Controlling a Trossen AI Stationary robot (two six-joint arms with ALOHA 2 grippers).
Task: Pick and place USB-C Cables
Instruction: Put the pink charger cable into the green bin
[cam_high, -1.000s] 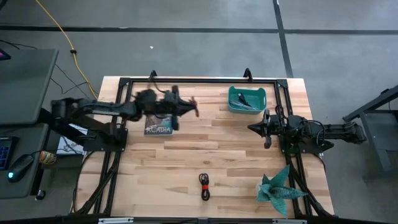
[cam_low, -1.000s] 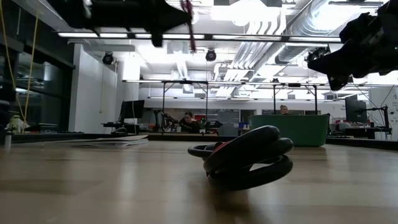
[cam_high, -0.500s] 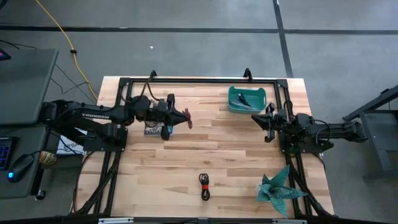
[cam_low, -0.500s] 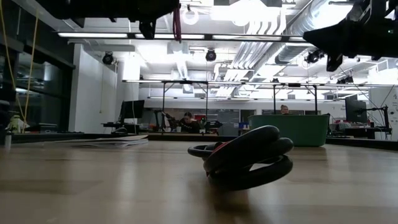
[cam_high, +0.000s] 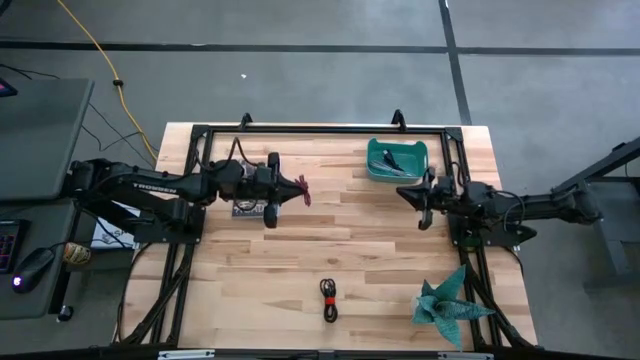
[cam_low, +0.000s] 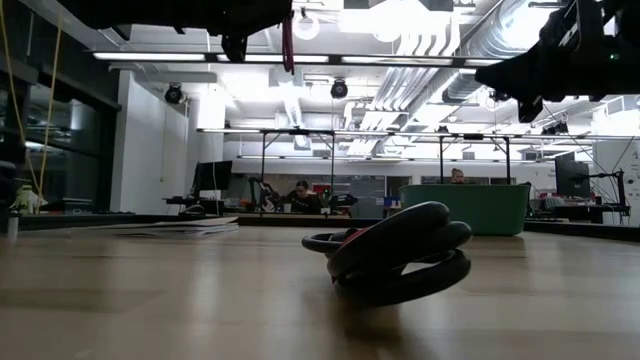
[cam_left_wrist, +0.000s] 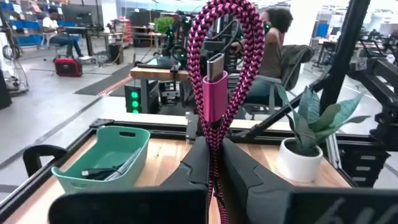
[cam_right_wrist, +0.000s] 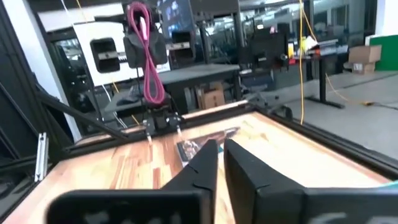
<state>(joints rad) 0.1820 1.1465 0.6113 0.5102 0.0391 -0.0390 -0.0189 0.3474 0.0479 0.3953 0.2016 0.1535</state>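
My left gripper (cam_high: 290, 189) is high over the table's left-centre, shut on the magenta-pink cable (cam_left_wrist: 216, 74), which also shows in the low view (cam_low: 288, 40) and the right wrist view (cam_right_wrist: 149, 68). The red-and-black cable (cam_high: 328, 298) lies coiled on the wood near the near edge, large in the low view (cam_low: 395, 255). Thin cables (cam_left_wrist: 106, 172) lie in the green bin (cam_high: 397, 160). My right gripper (cam_high: 403, 193) hovers shut beside the bin's near side, touching nothing (cam_right_wrist: 219, 155). My left gripper pinches the folded magenta-pink cable between its two fingers (cam_left_wrist: 196, 165), gripping the strands below the loop (cam_left_wrist: 214, 146). The fingers come level from the table's left. The loop and its metal plug (cam_left_wrist: 216, 74) stick out past the fingertips. The cable is lifted clear of the table.
A printed booklet (cam_high: 250, 208) lies under the left arm. A potted plant (cam_high: 450, 300) stands at the near right corner. A black frame (cam_high: 320, 128) runs along the table's edges. Bare wood spreads across the middle (cam_high: 340, 240). People sit in the room beyond (cam_low: 300, 195).
My left gripper, carrying the magenta-pink cable, has drawn a little toward the near edge and steadied, the cable staying lifted. My right gripper has shifted toward the far edge, closer to the green bin, and reached slightly toward the table's left.
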